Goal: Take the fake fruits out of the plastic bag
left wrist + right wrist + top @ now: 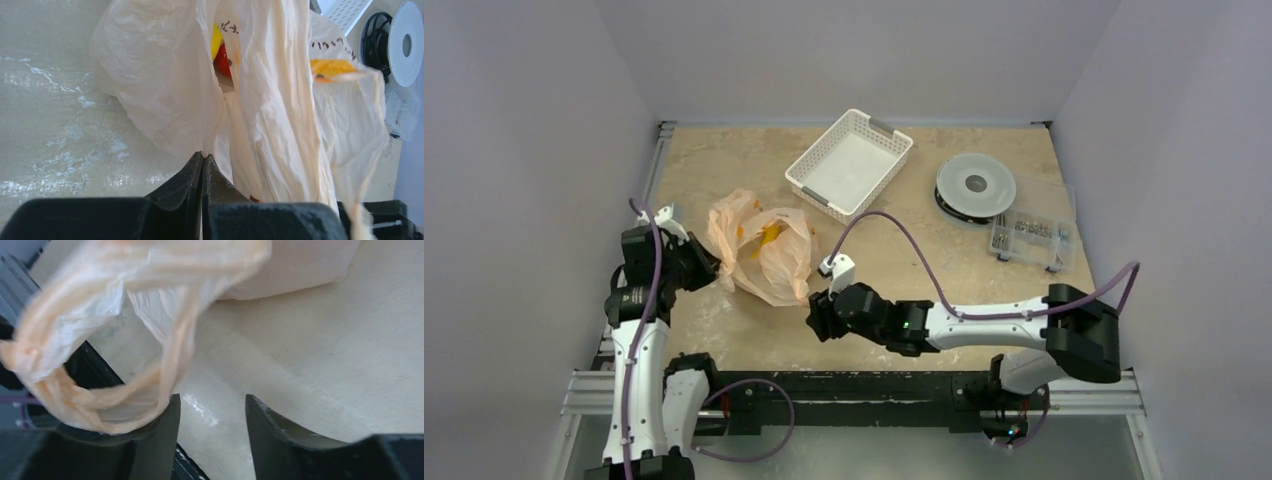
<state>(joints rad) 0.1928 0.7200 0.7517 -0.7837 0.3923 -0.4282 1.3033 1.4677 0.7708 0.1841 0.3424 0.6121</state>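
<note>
the left gripper (pixel 202 156) is clenched shut at the edge of the plastic bag (pixel 764 252), which is laid on the table (pixel 984 290) left of centre. yellow and red fake fruits (pixel 223 59) are seen inside it. the right gripper (pixel 210 405) is parted, with the bag's handle loop (pixel 115 420) draped against one finger.

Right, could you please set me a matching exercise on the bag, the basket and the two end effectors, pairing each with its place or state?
Things:
1. plastic bag
2. white basket
3. left end effector
4. right end effector

Places and states:
A. jaws apart, a bag handle hanging beside them
B. far side of the table, nothing inside
C. jaws closed at the bag's edge
D. crumpled on the table's left half, a red fake fruit visible inside

Pairs: 1-D, 2-B, 3-C, 4-A.
</note>
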